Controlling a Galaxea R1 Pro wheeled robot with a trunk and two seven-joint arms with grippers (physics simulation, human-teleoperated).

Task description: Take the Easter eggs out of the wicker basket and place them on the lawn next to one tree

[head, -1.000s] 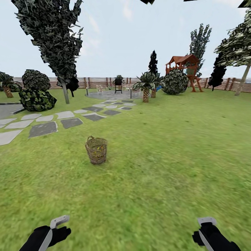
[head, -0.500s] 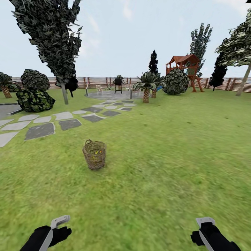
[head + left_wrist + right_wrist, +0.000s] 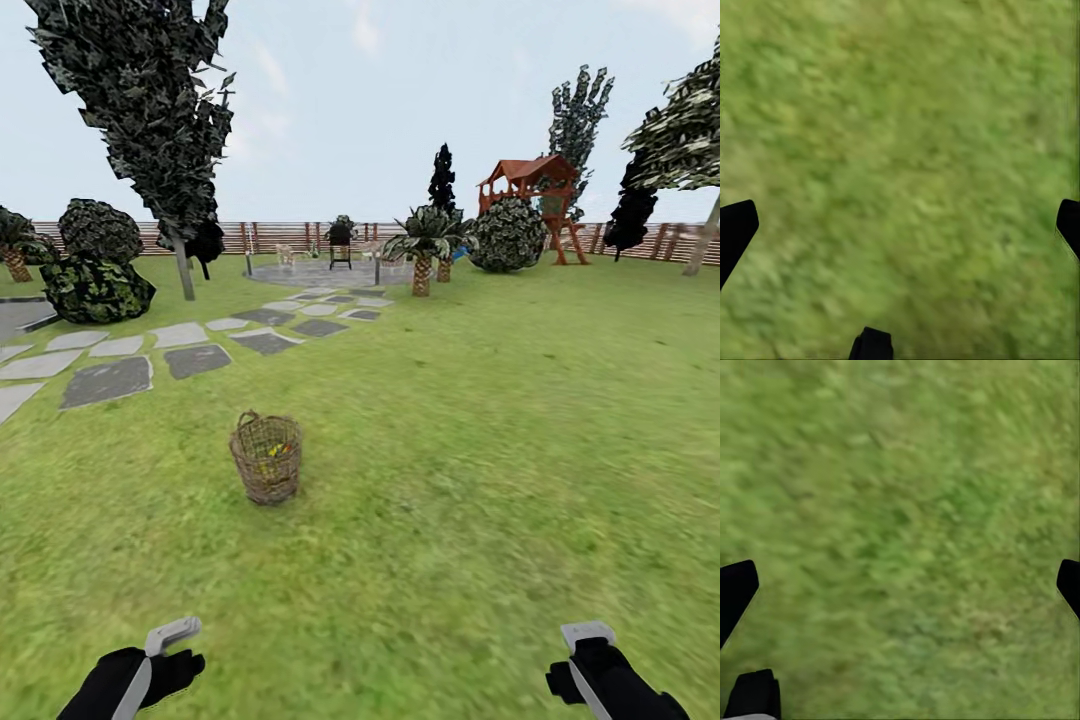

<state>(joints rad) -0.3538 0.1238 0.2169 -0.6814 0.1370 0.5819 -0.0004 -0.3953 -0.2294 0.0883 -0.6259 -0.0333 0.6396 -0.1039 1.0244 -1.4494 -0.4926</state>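
Your left pincer point(image 3: 900, 225) and right pincer point(image 3: 900, 585) both gape wide over bare lawn point(image 3: 480, 480); the wicker basket point(image 3: 266, 458) stands well ahead of the left one, with open grass around it.

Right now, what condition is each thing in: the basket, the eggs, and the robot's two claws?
Wicker basket: upright on the lawn, beside the stone path, out ahead of both claws.
Easter eggs: inside the basket; bits of yellow and red show, count unclear.
Left gripper: open, empty, over grass.
Right gripper: open, empty, over grass.
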